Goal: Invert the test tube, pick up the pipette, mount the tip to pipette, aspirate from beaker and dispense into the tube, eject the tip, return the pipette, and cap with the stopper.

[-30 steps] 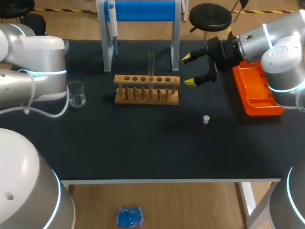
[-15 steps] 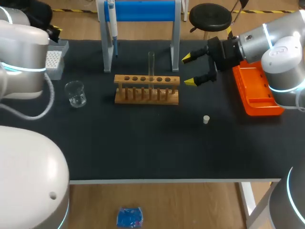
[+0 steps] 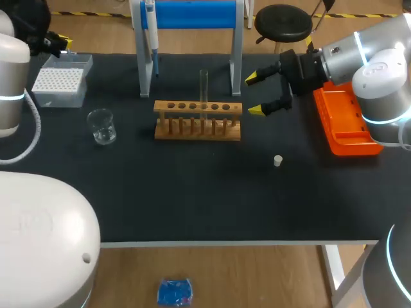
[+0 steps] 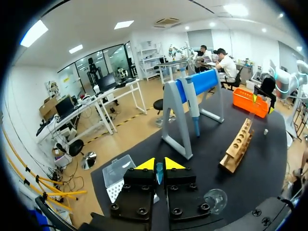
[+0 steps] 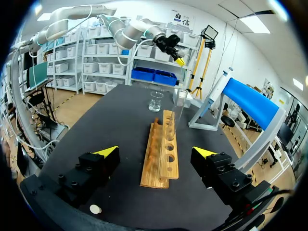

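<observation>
One claw held nothing: the right gripper [image 3: 253, 94] gaped wide at three o'clock of the rack [image 3: 198, 120], the left gripper [image 4: 159, 164] was pinched on something small; with the test tube [image 3: 203, 86] upright in that rack, taking the pipette [image 3: 151, 38] hanging at eleven o'clock seemed next, needing a claw opened around its handle.

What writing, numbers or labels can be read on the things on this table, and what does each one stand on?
No text on the table's things can be read.
Beaker: any markings are too small to read.
Pipette on its stand: any print is too small to read.
Wooden rack, tip box, orange tray: no lettering shows.
</observation>
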You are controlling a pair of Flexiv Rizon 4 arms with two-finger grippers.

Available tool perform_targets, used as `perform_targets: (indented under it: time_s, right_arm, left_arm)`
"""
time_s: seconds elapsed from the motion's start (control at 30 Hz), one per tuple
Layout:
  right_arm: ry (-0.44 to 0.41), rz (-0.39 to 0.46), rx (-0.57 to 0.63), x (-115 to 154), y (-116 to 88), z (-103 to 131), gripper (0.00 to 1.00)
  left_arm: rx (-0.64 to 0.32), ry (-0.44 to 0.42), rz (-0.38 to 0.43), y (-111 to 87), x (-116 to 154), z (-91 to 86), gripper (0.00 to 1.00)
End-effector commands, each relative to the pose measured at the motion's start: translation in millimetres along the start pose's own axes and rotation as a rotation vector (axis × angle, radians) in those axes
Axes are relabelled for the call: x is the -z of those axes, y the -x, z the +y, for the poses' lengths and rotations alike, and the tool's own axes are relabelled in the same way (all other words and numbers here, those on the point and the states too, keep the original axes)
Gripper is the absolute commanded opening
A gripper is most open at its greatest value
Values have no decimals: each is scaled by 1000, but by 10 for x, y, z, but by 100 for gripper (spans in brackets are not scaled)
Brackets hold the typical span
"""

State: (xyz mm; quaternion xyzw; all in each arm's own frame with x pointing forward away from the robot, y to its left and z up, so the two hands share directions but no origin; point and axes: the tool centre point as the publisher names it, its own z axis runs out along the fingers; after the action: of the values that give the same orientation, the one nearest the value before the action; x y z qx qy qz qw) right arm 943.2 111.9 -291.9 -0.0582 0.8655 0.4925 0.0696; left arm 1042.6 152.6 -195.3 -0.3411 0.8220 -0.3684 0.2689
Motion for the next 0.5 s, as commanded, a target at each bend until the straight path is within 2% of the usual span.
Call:
perform_targets:
  time_s: [0.03, 0.1, 0.23, 0.5]
  right_arm:
    - [-2, -1, 0, 5, -7, 4, 100]
    - [-2, -1, 0, 5, -7, 4, 100]
    - [-2, -1, 0, 5, -7, 4, 100]
    - [-2, -1, 0, 5, -7, 4, 100]
  left_arm:
    - [-58, 14, 57, -221, 133, -173, 0]
    - [-109, -35, 88, -412, 220, -289, 0]
    - [-194, -60, 177, -846, 365, -446, 0]
    - [-224, -71, 282, -1514, 569, -594, 0]
